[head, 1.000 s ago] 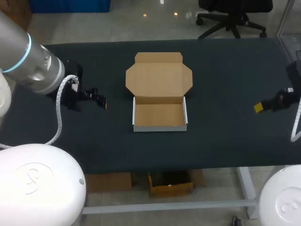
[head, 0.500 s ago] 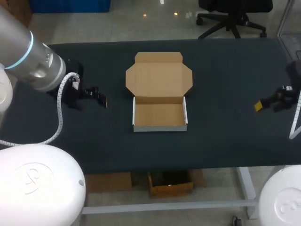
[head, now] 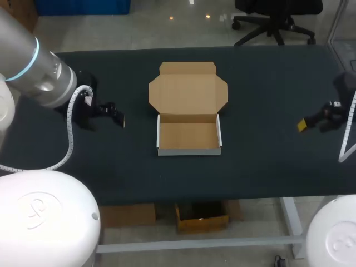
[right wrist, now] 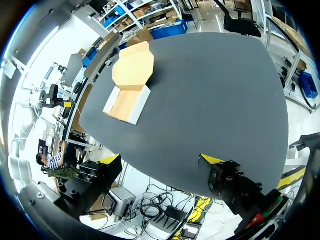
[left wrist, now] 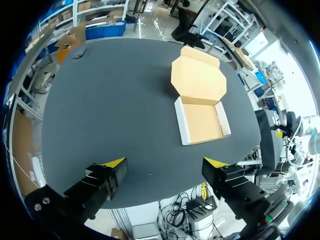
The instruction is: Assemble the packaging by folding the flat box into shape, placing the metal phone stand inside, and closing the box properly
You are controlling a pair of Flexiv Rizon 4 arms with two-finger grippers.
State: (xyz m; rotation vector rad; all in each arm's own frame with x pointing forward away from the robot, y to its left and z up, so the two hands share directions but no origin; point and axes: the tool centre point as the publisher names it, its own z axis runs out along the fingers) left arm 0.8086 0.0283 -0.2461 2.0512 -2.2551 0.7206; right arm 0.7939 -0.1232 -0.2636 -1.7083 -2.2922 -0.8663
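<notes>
At the middle of the table (head: 267,83), our box (head: 188,137) sits with its tray formed and its lid (head: 188,92) lying flat on the far side, the hinge running left to right. Our left gripper (head: 118,118) hangs to its left, nearer to it than our right gripper (head: 303,125). Both are spread wide and empty. We see no phone stand.

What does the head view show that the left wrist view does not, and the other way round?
Only the head view: the left arm itself, entering from the side. Only the left wrist view: the left gripper seen from behind, fingers wide apart, nothing between them. Both: the open box, empty, its lid lying flat on the table.
</notes>
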